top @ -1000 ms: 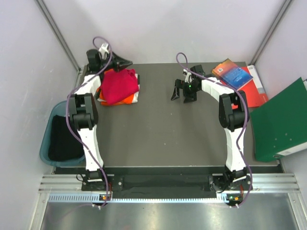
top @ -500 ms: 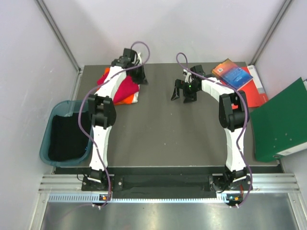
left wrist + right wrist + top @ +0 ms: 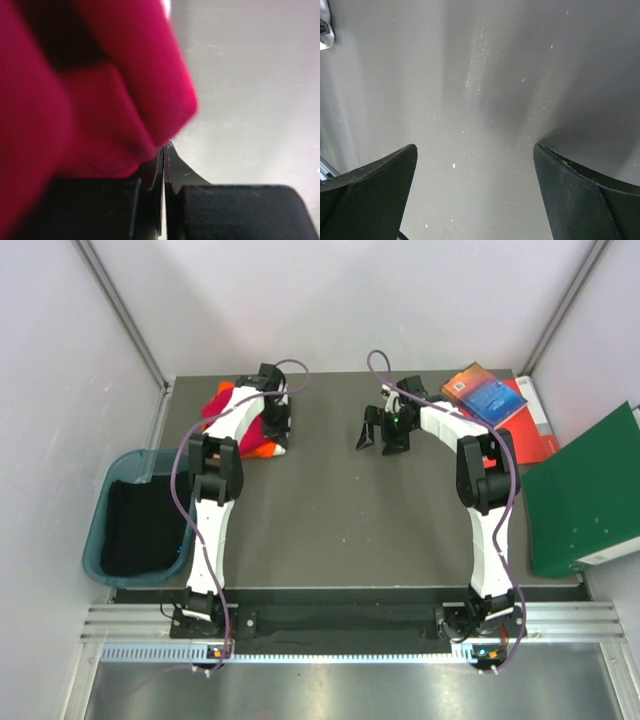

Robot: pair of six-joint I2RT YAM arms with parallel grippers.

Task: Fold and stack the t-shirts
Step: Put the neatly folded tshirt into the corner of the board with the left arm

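Note:
A crimson-red t-shirt lies folded on a bright orange t-shirt at the table's back left. My left arm reaches over the pile and hides its middle. My left gripper is shut at the pile's right edge. In the left wrist view the red t-shirt fills the left side and rests against the left finger. The left gripper has its jaws pressed together with no cloth showing between them. My right gripper stands open over bare table. The right wrist view shows the right gripper empty.
A teal bin with dark contents sits off the table's left edge. Blue and red books lie at the back right corner. A large green binder stands at the right. The dark table stretches between the arms.
My left arm has come down from above the pile's back edge to its right edge, gripper shut throughout. The right arm has not moved.

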